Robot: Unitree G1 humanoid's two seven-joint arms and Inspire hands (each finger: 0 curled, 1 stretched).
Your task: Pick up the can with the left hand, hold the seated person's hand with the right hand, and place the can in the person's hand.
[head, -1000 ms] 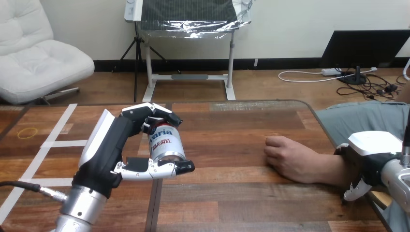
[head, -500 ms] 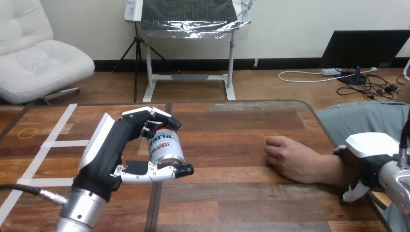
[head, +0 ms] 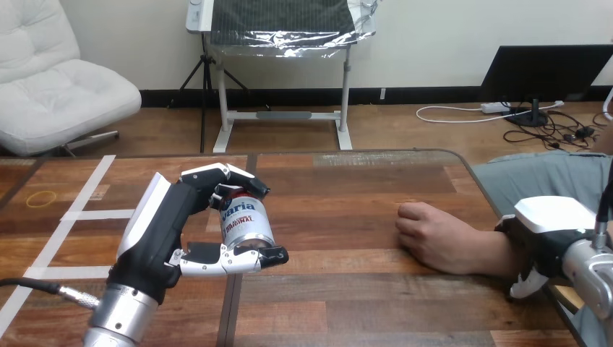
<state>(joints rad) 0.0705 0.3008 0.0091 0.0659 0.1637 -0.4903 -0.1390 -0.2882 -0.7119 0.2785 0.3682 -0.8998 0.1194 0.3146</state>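
A silver can (head: 246, 221) with a red and white label hangs tilted a little above the wooden table (head: 347, 189), left of centre. My left hand (head: 155, 231) is shut on it, fingers curled over its top and thumb stretched along its lower front. The person's hand (head: 432, 238) lies loosely curled, knuckles up, on the table at the right, well apart from the can. My right hand (head: 553, 225) sits at the right edge against the person's forearm (head: 499, 254); whether it grips the forearm cannot be told.
White tape strips (head: 87, 214) cross the table's left part, and a yellow rubber band (head: 41, 198) lies near them. Bare wood stretches between the can and the person's hand. The table's right edge runs by the person's lap.
My left hand has drawn slightly down and left with the can still in it. My right hand has crept a little left along the person's forearm. The person's hand has stayed still.
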